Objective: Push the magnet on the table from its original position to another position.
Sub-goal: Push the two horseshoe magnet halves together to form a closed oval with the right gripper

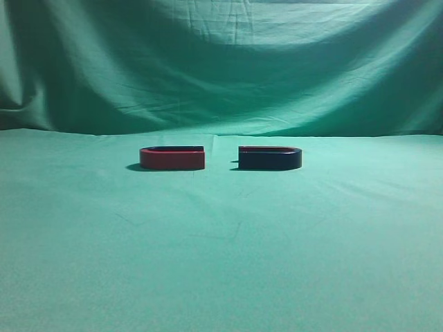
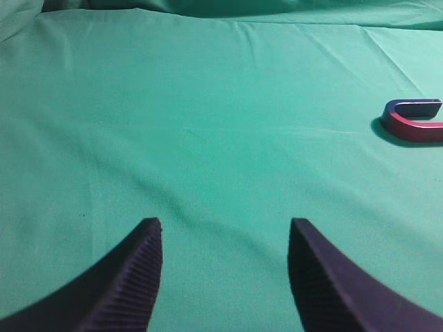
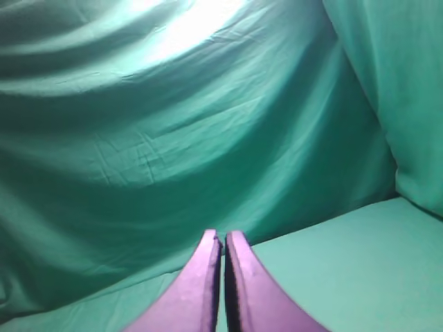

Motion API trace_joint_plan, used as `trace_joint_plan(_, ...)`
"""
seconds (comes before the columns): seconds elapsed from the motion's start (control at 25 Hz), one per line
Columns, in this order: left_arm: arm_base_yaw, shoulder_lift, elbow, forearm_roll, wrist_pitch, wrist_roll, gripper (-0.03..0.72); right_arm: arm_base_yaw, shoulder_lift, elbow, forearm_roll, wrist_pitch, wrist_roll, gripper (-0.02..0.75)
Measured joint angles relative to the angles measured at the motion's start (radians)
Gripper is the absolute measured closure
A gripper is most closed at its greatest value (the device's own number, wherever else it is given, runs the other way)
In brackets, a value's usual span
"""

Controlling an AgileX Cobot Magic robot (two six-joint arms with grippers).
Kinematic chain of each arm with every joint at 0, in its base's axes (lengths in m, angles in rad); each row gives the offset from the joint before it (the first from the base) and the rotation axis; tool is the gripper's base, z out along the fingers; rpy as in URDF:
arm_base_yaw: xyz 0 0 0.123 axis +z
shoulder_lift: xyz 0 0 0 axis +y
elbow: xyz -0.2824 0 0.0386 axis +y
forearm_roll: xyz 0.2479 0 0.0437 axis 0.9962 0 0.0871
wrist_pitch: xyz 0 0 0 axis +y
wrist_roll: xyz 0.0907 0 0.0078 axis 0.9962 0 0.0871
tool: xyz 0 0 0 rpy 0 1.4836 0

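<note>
The magnet (image 1: 270,158), dark navy-black with a thin reddish top edge, lies flat on the green table (image 1: 221,256), right of centre, its open end facing left. No gripper shows in the exterior view. My left gripper (image 2: 225,223) is open and empty above bare cloth in the left wrist view, where the dark magnet is out of view. My right gripper (image 3: 223,235) is shut with nothing between its jaws and points at the green backdrop. The magnet does not show in the right wrist view.
A same-shaped red magnet (image 1: 172,158) lies left of the dark one, a small gap between their open ends. It also shows at the right edge of the left wrist view (image 2: 413,122). The green cloth backdrop (image 1: 221,62) rises behind the table.
</note>
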Motion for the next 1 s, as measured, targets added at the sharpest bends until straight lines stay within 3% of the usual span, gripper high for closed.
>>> trace_joint_plan(0.24,0.0,0.0,0.0,0.0,0.0,0.0,0.316,0.0,0.105,-0.208,-0.058,0.183,-0.071,0.738)
trace_joint_plan(0.36,0.0,0.0,0.0,0.0,0.0,0.0,0.316,0.0,0.268,-0.327,-0.059,0.323,-0.083,0.738)
trace_joint_plan(0.56,0.0,0.0,0.0,0.0,0.0,0.0,0.316,0.0,0.552,-0.527,-0.071,0.698,-0.112,0.738)
trace_joint_plan(1.0,0.0,0.0,0.0,0.0,0.0,0.0,0.316,0.0,1.168,-0.909,-0.048,1.055,-0.146,0.738)
